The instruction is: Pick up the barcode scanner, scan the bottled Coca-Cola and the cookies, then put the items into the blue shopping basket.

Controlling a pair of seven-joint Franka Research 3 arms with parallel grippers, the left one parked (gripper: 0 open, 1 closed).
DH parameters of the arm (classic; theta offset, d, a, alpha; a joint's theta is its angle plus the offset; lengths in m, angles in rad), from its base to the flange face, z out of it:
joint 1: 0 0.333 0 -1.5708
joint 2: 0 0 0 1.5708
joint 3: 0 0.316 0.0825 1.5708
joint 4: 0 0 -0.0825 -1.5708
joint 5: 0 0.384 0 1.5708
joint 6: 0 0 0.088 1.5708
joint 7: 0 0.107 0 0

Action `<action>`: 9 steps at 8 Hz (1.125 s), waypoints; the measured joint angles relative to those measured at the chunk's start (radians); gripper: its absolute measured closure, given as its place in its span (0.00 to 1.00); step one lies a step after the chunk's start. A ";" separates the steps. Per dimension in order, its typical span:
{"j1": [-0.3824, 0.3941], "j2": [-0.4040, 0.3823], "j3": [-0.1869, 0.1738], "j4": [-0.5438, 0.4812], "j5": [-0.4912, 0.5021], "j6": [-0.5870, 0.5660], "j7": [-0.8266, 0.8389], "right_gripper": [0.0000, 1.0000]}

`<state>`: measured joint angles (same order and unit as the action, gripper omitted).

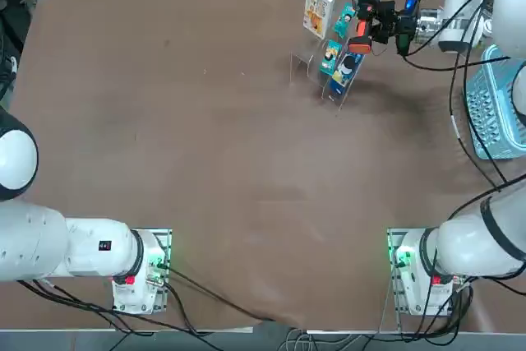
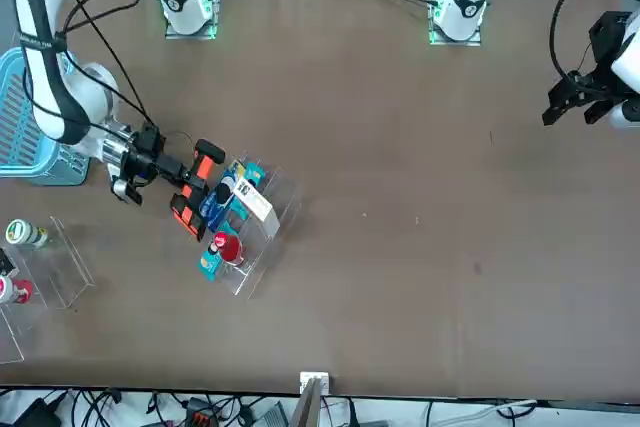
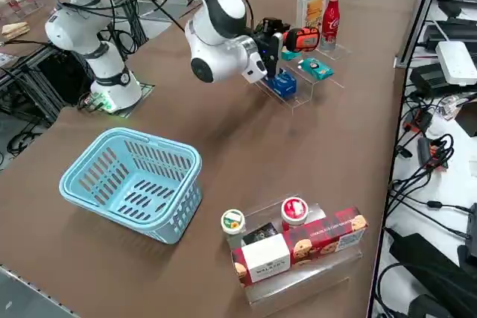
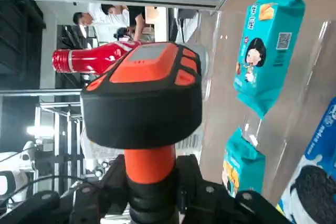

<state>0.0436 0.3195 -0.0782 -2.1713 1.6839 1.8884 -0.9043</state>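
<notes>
Brown tabletop fills my views, with a clear tiered rack (image 3: 298,83) as my landmark at its far end. My right gripper (image 1: 388,25) hangs just beside that rack, fingers clamped on the scanner (image 3: 297,38) by its orange handle, its head over the rack. At the rack's back stand the cookies (image 3: 311,7) and the Coke (image 3: 331,16), side by side. Well apart from the rack sits the basket (image 3: 134,182).

Scanner (image 3: 299,38) before Coca-Cola (image 3: 330,20); cookies (image 3: 311,8) beside; basket (image 3: 134,182) well apart
</notes>
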 joint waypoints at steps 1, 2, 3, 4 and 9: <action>0.000 0.015 0.001 0.000 0.033 -0.006 -0.005 0.55; 0.001 0.025 0.002 0.000 0.057 -0.012 -0.006 0.55; 0.001 0.031 0.005 0.000 0.073 -0.021 -0.006 0.55; 0.004 0.038 0.008 0.000 0.088 -0.039 -0.006 0.55; 0.019 0.102 0.010 0.000 0.119 -0.095 -0.084 0.55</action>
<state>0.0628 0.4211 -0.0687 -2.1712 1.8034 1.7938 -0.9880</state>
